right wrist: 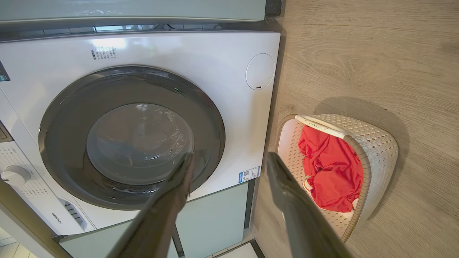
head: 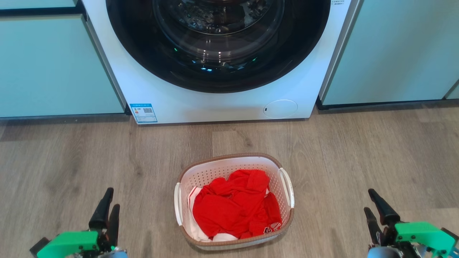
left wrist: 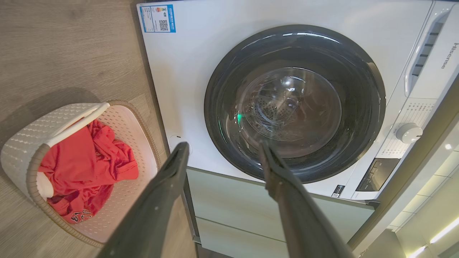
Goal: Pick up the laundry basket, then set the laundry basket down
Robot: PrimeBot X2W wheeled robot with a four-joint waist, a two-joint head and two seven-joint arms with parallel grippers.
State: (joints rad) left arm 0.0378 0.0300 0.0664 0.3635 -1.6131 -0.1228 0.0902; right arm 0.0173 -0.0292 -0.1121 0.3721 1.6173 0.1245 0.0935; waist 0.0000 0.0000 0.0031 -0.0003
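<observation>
Left gripper (head: 112, 199): jaws wide apart, nothing between them. The left wrist view confirms a clear gap (left wrist: 224, 145). It sits low at the robot's left, above bare wood-look floor (head: 71, 161), well apart from the basket.

Right gripper (head: 368, 200): same state, jaws spread and empty, with an open gap in its own wrist view too (right wrist: 230, 157). It sits low at the robot's right, also well clear of the basket.

Laundry basket (head: 215, 172) is on the floor, upright, roughly centred between the two grippers and a little ahead of them. Neither gripper touches it. White side handles are on its left (head: 177, 202) and right (head: 287, 186) rims, and a brown band runs around the top. The basket wall is visible from both wrists (left wrist: 28, 143) (right wrist: 376, 139).

Inside is a crumpled red garment (head: 233, 208) with white fabric (head: 195, 229) under it. That is possibly a second item; can't tell from here.

Beyond the basket is a white front-load washing machine (head: 215, 104) with its dark round door (head: 215, 53) shut. It has a blue label (head: 143, 113) at lower left and a round cap (head: 280, 108) at lower right. Pale green cabinets flank it on the left (head: 53, 64) and right (head: 394, 53).
</observation>
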